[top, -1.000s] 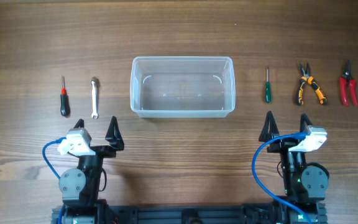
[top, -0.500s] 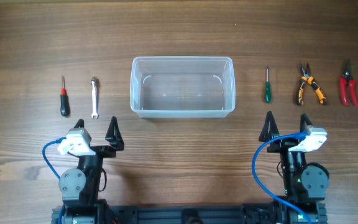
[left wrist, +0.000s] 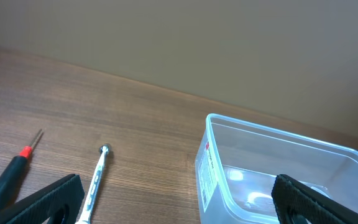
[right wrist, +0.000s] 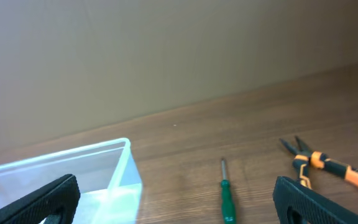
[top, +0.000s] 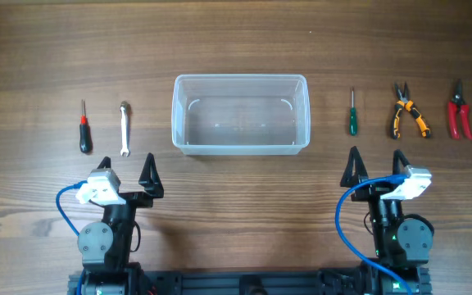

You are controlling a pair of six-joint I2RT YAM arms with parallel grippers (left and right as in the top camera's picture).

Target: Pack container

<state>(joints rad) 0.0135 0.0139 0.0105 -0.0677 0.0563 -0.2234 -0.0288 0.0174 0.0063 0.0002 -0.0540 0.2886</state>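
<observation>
The clear plastic container (top: 240, 114) stands empty at the table's middle, also seen in the left wrist view (left wrist: 278, 174) and the right wrist view (right wrist: 61, 180). Left of it lie a red-and-black screwdriver (top: 83, 129) and a silver wrench (top: 124, 129). To its right lie a green screwdriver (top: 351, 115), orange-handled pliers (top: 406, 112) and red-handled cutters (top: 459, 113). My left gripper (top: 128, 170) stands open below the wrench, holding nothing. My right gripper (top: 376, 164) stands open below the green screwdriver, also holding nothing.
Both arm bases sit at the near table edge, each with a blue cable (top: 65, 205). A plain wall rises behind the far edge of the table (left wrist: 135, 81).
</observation>
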